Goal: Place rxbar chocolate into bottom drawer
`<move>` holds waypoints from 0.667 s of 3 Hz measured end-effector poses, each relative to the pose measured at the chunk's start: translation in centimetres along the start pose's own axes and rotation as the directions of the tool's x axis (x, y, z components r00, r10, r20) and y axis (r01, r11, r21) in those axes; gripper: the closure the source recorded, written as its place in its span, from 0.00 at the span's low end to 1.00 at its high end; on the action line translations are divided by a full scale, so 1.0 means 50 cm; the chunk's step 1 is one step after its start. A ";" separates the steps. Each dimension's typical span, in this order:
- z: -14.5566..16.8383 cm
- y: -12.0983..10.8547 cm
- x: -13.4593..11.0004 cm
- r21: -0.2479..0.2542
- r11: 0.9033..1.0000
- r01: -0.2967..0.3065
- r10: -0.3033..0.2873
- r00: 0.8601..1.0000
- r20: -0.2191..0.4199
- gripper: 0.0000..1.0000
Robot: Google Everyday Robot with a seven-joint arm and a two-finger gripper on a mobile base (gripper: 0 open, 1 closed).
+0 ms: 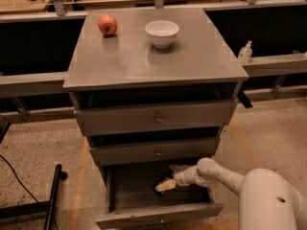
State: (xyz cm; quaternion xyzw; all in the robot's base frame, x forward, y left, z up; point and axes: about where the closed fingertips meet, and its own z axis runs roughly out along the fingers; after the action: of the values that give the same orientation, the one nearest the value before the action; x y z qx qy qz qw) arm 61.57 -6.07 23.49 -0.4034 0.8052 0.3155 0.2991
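The bottom drawer (139, 188) of the grey metal cabinet is pulled open, a shallow tray with a plain front panel (158, 215). My gripper (165, 185) reaches into it from the right and is low over the drawer floor, right of its middle. A small dark shape (158, 189) sits at the gripper's tip. I cannot tell whether it is the rxbar chocolate or whether it is held. My white arm (216, 174) comes in from the lower right.
A red apple (107, 25) and a white bowl (161, 33) stand on the cabinet top (192, 56). The two upper drawers with round knobs (158, 119) are pushed in. A black stand (52, 200) is on the floor at the left. A small bottle (245, 52) stands on a ledge at the right.
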 end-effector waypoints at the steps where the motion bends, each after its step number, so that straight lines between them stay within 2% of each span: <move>1: -0.083 -0.012 -0.033 0.061 0.998 0.020 -0.016 0.998 -0.062 0.00; 2: -0.141 -0.005 -0.044 0.083 0.996 -0.012 0.025 0.987 -0.160 0.00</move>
State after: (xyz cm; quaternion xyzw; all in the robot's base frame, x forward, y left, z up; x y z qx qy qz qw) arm 61.27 -10.44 29.44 -0.4072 0.8427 0.2515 0.2465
